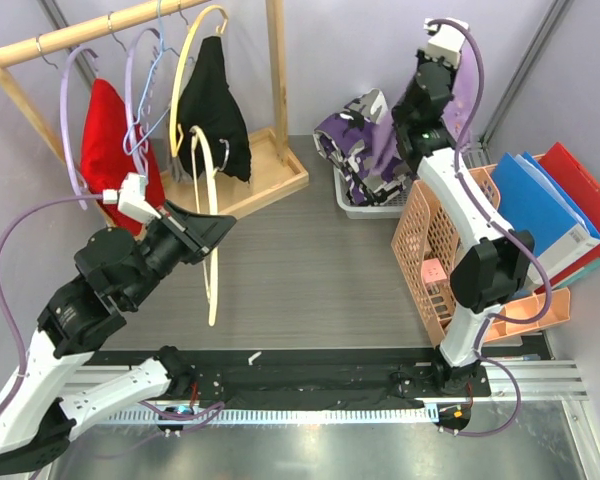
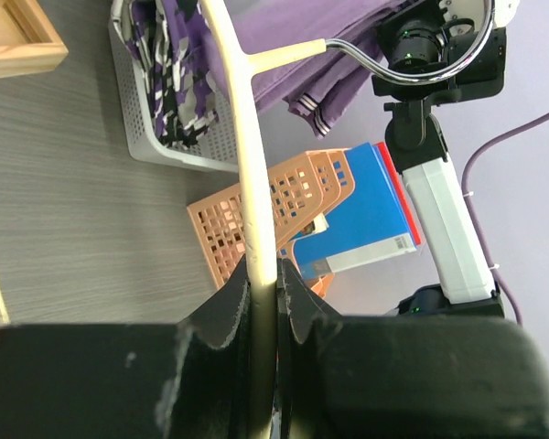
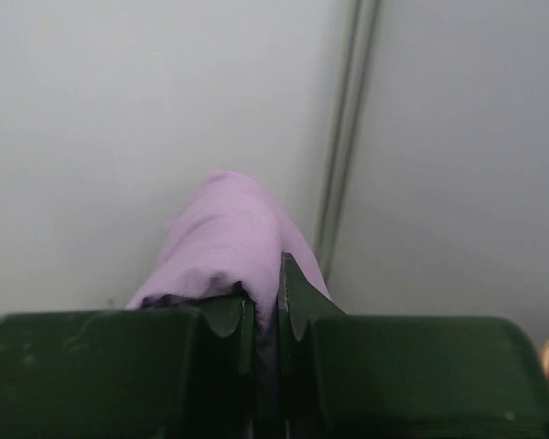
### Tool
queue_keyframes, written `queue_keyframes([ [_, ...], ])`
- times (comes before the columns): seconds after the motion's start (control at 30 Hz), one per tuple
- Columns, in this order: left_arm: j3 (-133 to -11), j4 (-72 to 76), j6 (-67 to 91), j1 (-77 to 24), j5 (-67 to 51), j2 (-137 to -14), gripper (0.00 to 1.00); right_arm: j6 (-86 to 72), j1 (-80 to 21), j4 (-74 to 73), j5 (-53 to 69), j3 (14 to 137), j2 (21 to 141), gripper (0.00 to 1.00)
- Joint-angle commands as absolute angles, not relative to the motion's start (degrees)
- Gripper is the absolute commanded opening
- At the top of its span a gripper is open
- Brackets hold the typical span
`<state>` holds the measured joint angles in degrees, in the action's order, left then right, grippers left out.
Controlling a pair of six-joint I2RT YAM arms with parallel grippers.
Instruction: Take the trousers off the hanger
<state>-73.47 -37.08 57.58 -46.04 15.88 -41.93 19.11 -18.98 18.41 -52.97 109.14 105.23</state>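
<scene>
- Left arm: folded low at the lower left of the top view, with the forearm angled up and right toward the frame's centre.
- Left gripper [image 1: 220, 222]: clamped shut on a cream plastic hanger with a metal hook [image 2: 247, 155]. In the left wrist view the hanger's bar is pinched between both black fingers [image 2: 224, 315].
- Right arm: stretched steeply upward at the upper right of the top view, with the wrist near the frame's top edge.
- Right gripper [image 3: 267, 288]: closed on a fold of the plain lilac trousers [image 2: 288, 80]. In the right wrist view the cloth bulges above the fingertips.
- Lilac trousers: hanging from that grip at the upper right of the top view, well apart from the cream hanger.
- Purple, white and black camouflage trousers [image 1: 365, 140]: heaped in a white perforated plastic basket [image 2: 197, 137] right of centre in the top view, below the raised right wrist, touched by neither gripper.
- White label on a blue folder [image 2: 366, 197]: print too small to read.
</scene>
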Motion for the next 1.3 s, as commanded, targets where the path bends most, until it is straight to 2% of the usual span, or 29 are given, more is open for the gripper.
queue_keyframes([
  [0.0,-73.48,-33.67,57.48,-45.79,15.21,-42.71,0.00,24.07,-17.14,29.26,-53.97,104.25,97.91,0.01],
  [0.17,-71.37,-31.99,58.01,-45.79,13.98,-42.28,0.00,31.10,-17.14,30.93,-55.46,101.25,97.30,0.01],
  [0.3,-70.58,-31.47,58.36,-45.79,12.57,-41.92,0.00,33.05,-17.66,26.91,-51.24,100.89,98.78,0.01],
  [0.57,-68.65,-31.11,58.80,-45.79,11.69,-40.43,0.00,37.70,-24.16,26.01,-53.87,104.67,111.61,0.01],
  [0.7,-67.68,-31.55,58.89,-45.70,11.78,-39.64,0.00,37.10,-26.71,23.21,-56.33,116.17,124.85,0.01],
  [0.87,-66.45,-31.82,59.06,-45.79,11.52,-38.94,0.00,33.06,-29.53,17.33,-57.22,127.07,133.50,0.07],
  [0.93,-65.92,-31.64,59.24,-45.79,11.34,-38.76,0.00,29.46,-29.71,13.99,-56.61,128.14,135.08,0.16],
  [0.97,-65.74,-31.47,59.33,-45.70,11.16,-38.59,0.00,28.14,-29.79,12.58,-56.25,128.58,135.17,0.25],
  [1.03,-65.22,-30.94,59.50,-45.70,10.99,-38.23,0.00,23.22,-29.79,8.19,-55.64,128.59,134.65,0.33],
  [1.07,-65.04,-30.94,59.50,-45.79,10.90,-38.15,0.00,21.99,-29.79,7.04,-55.29,127.89,134.21,0.43],
  [1.13,-64.78,-30.76,59.68,-45.79,10.72,-37.88,0.00,17.95,-29.79,3.35,-54.67,127.36,132.55,0.48],
  [1.17,-64.69,-30.67,59.68,-45.70,10.72,-37.79,0.00,16.54,-29.88,2.03,-54.06,126.66,131.84,0.59],
  [1.27,-64.34,-30.85,59.77,-45.79,10.90,-37.36,0.00,11.26,-30.06,-4.03,-52.92,125.51,128.51,0.67],
])
